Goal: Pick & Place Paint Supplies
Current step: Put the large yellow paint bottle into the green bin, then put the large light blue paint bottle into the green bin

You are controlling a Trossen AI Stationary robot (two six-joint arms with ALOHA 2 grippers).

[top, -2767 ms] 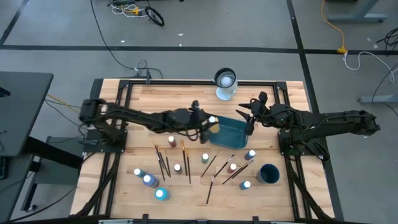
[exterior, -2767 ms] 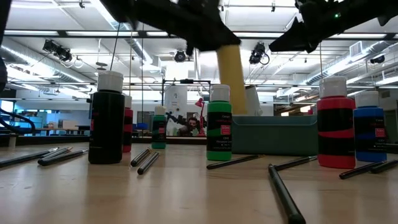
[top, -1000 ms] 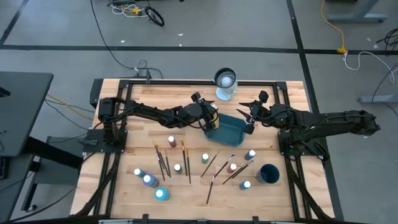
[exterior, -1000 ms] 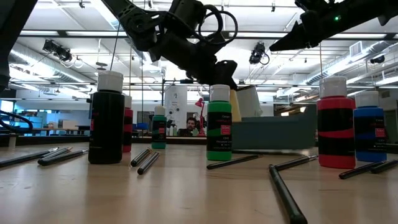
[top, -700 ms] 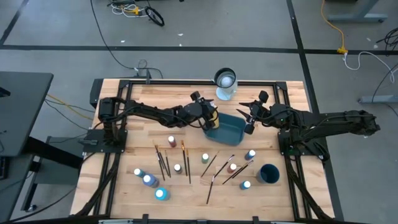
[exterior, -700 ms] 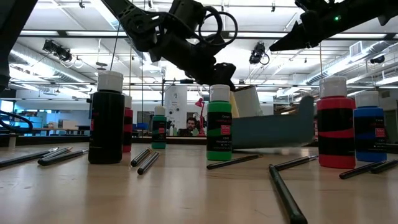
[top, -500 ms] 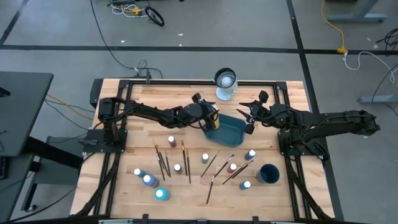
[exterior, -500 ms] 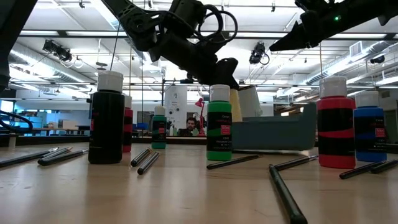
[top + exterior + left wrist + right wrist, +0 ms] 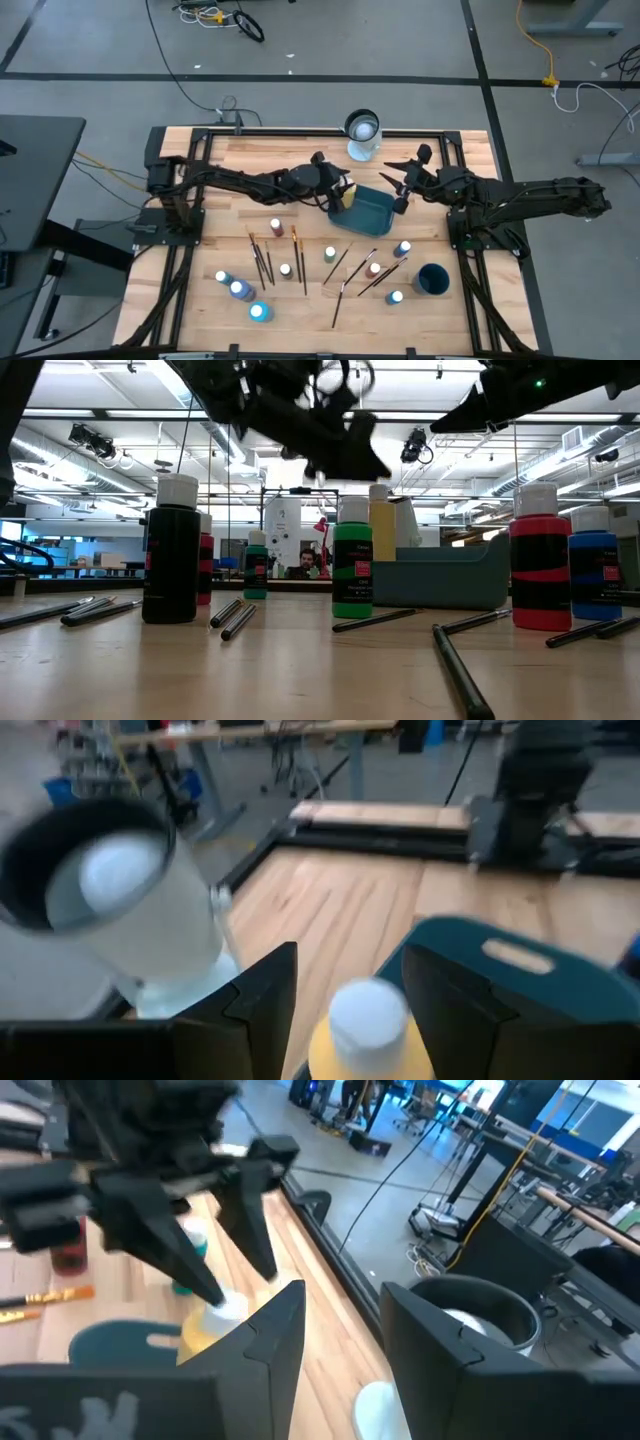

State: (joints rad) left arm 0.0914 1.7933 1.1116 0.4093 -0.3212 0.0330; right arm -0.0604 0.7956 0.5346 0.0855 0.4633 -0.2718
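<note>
**Yellow bottle stands in the teal bin, left hand released above it**

The tall yellow paint bottle with a white cap (image 9: 345, 197) stands upright at one end of the teal plastic bin (image 9: 372, 212) on the wooden bench (image 9: 260, 160). The left hand (image 9: 343, 189) hovers just over the cap, fingers spread and clear of it, holding nothing. The right hand (image 9: 398, 187) hangs above the bin's opposite end, fingers parted and empty. The small paint bottles with white caps (image 9: 285, 270) and thin dark-handled brushes (image 9: 262, 262) lie scattered on the bench in front of the bin. A whitish, black-rimmed cup-shaped object stands behind it.
</note>
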